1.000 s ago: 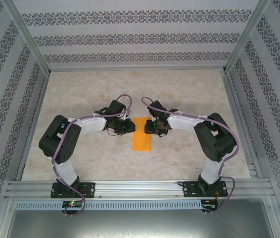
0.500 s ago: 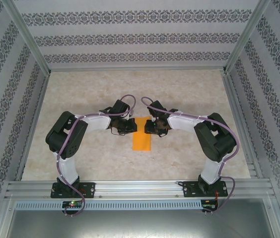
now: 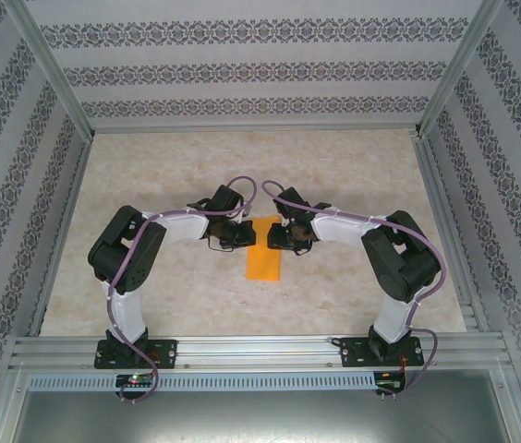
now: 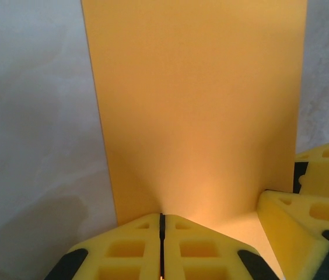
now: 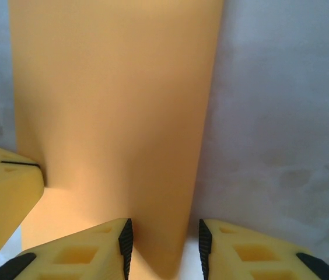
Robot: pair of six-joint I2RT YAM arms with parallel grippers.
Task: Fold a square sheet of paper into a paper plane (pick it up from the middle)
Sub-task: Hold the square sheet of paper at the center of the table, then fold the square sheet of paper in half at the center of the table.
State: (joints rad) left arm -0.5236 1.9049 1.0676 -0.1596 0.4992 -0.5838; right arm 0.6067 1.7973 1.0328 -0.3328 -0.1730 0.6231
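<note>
While left gripper pinches sheet, right gripper gapes.

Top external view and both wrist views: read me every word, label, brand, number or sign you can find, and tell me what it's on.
None can be read. The orange sheet of paper is blank, the left hand and right hand show plain yellow foam, and the walls carry only an ornamental pattern. Anything on the arm bases is too small to read.
</note>
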